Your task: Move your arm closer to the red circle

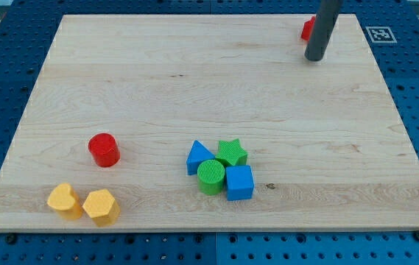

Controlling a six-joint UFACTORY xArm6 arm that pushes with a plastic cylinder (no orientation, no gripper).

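The red circle (104, 149) is a short red cylinder standing on the wooden board at the view's lower left. My tip (314, 58) is at the view's upper right, far from the red circle, up and to the right of it. The dark rod rises from the tip out of the top of the view. A second red block (307, 29) sits just behind the rod at the top edge, partly hidden by it; its shape cannot be made out.
A cluster sits at bottom centre: blue triangle (197, 156), green star (231, 152), green circle (210, 177), blue cube (239, 182). Two yellow blocks (62, 200) (100, 206) lie at bottom left, below the red circle. A fiducial marker (379, 34) is at the board's top right corner.
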